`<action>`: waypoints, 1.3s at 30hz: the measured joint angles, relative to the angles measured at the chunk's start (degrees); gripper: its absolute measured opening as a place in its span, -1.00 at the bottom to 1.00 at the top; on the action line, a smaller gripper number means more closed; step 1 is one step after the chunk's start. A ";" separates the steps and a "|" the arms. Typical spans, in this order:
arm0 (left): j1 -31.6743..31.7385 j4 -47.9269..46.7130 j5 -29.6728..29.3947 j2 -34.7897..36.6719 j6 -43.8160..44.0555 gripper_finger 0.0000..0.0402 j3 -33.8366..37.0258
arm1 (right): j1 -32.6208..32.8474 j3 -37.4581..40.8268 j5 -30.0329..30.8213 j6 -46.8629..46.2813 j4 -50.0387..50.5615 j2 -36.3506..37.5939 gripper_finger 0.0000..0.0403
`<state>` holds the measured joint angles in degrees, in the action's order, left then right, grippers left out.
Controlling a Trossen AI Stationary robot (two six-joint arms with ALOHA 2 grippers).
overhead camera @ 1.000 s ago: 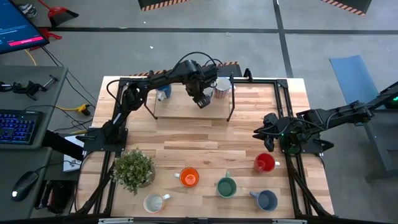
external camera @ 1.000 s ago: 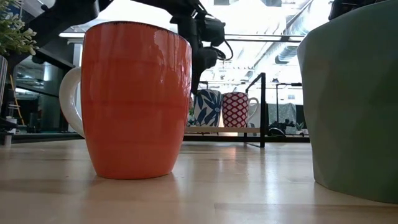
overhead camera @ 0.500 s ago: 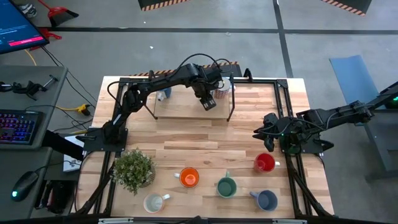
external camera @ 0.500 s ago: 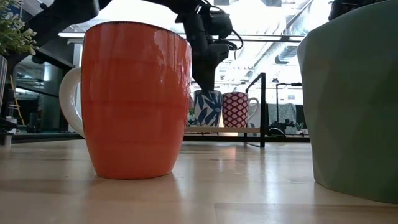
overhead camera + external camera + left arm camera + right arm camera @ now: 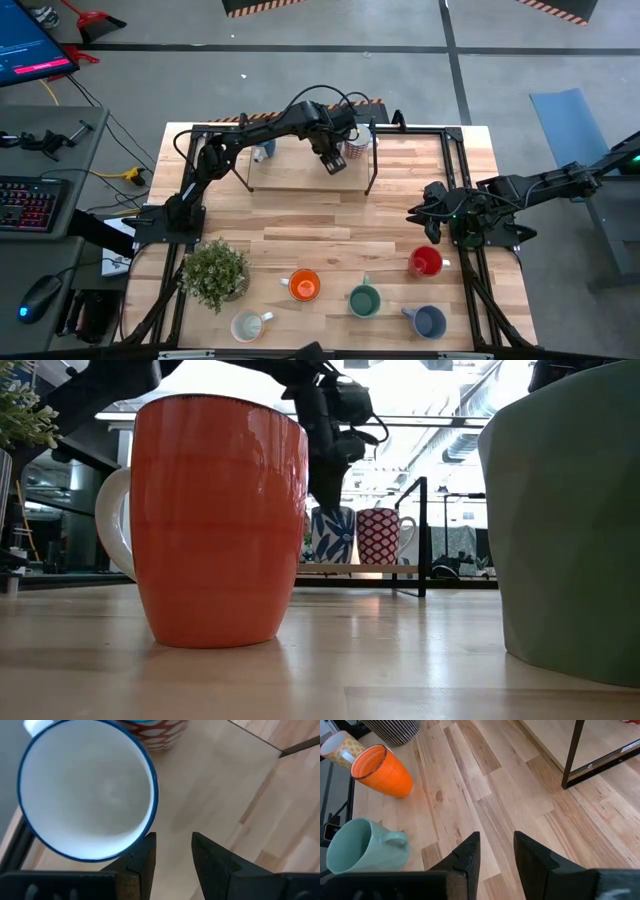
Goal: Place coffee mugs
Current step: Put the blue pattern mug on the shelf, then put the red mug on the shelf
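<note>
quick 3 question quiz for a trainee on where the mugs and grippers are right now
1. True or false: the left gripper hangs over the raised shelf at the table's far side.
2. Which mug stands nearest the potted plant? A green mug, B cream mug, C red mug
3. Fill in: the mug closest to the right gripper is the ___ mug.

Key
1. True; its fingers stand apart beside the blue-rimmed mug, gripping nothing.
2. B, the cream mug.
3. Red.

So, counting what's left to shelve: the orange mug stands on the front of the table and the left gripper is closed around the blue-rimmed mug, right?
Not quite. In the left wrist view the left gripper is empty, beside the blue-rimmed mug. The orange mug does stand at the table's front.
</note>
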<state>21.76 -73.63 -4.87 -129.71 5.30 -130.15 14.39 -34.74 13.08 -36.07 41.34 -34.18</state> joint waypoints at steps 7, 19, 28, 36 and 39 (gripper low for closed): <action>0.28 -0.02 -0.96 0.00 -0.42 -0.43 0.00 | 0.00 0.00 0.00 0.02 0.02 0.01 -0.51; -4.37 -16.71 15.80 3.65 3.05 -0.43 -2.73 | 0.02 0.00 -5.84 8.27 -0.03 -0.07 -0.51; -21.70 -15.81 17.73 15.70 5.14 -0.43 5.98 | -0.02 -0.02 -4.60 9.33 -3.27 -2.31 -0.51; -38.85 -13.10 10.61 21.03 14.97 -0.43 14.59 | -0.02 -0.02 -4.67 9.57 -3.02 -4.29 -0.51; -42.56 -9.03 6.19 20.97 18.49 -0.43 17.20 | -0.04 -0.02 -4.57 9.55 -3.06 -4.46 -0.51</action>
<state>-20.81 -82.66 1.31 -108.74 23.79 -112.95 14.35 -34.76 8.51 -26.52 38.28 -38.64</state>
